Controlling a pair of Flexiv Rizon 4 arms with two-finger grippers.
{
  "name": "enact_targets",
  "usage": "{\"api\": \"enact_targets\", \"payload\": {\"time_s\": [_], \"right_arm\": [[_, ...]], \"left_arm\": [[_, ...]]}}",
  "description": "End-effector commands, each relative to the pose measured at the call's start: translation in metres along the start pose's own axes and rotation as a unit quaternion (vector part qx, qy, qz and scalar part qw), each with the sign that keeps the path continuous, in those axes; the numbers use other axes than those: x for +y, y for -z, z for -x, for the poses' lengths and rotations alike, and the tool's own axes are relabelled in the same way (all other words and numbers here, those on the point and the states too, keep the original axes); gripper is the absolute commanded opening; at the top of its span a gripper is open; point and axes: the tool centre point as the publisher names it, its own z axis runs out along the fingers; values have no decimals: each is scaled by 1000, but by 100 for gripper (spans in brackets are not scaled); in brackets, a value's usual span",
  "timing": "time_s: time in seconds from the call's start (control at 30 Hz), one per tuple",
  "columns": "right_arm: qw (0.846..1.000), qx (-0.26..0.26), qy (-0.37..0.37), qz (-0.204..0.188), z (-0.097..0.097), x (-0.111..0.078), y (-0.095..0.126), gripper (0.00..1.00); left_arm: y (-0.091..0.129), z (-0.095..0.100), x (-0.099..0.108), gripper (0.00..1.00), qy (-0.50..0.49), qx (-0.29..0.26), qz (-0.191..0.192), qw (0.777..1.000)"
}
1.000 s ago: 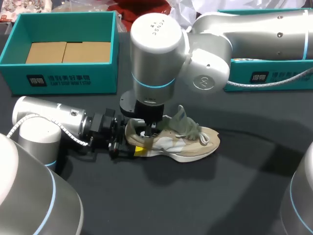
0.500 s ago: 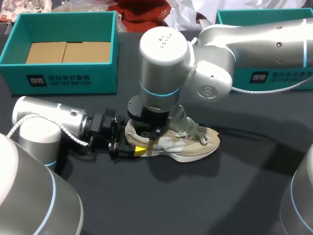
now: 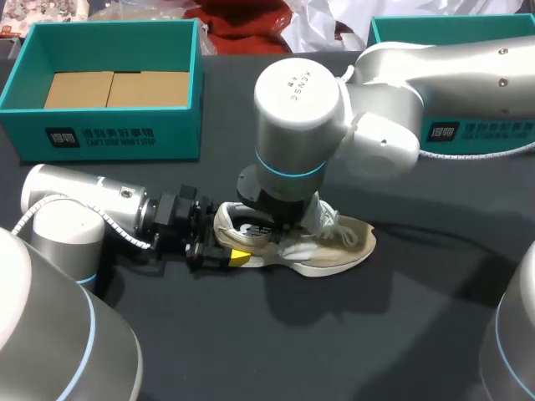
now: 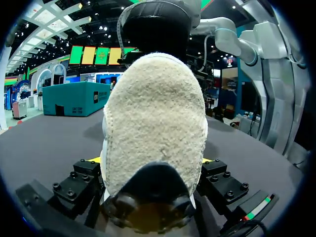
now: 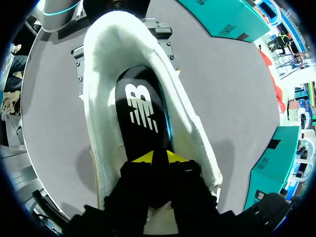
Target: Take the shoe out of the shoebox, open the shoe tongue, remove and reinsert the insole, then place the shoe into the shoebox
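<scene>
Left claw (image 3: 223, 246) clamps shoe (image 3: 343, 246) heel; right claw (image 5: 159, 159) is over insole (image 5: 140, 106)

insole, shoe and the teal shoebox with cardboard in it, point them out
insole (image 5: 140, 106): right wrist view, on its black surface at the white logo
shoe (image 3: 351, 240): head view, on the beige toe
shoebox (image 3: 117, 134): head view, on its teal front wall

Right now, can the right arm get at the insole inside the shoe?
Probably yes: its jaws sit inside the shoe opening, over the insole; the left jaws clamp only the heel, outside.
</scene>
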Motion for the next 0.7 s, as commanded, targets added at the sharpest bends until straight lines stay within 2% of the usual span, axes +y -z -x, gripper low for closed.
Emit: {"api": "enact_targets", "payload": {"time_s": [0.03, 0.37, 0.43, 0.7], "right_arm": [[1000, -2, -2, 6, 1, -8, 2, 45], [1000, 7, -4, 1, 5, -9, -10, 71], [1000, 15, -5, 0, 6, -10, -16, 80], [998, 64, 10, -4, -1, -5, -40, 78]], "left_arm": [[0, -1, 4, 0, 0, -1, 0, 1000], [0, -1, 4, 0, 0, -1, 0, 1000], [0, -1, 4, 0, 0, -1, 0, 1000], [0, -1, 4, 0, 0, -1, 0, 1000]]}}
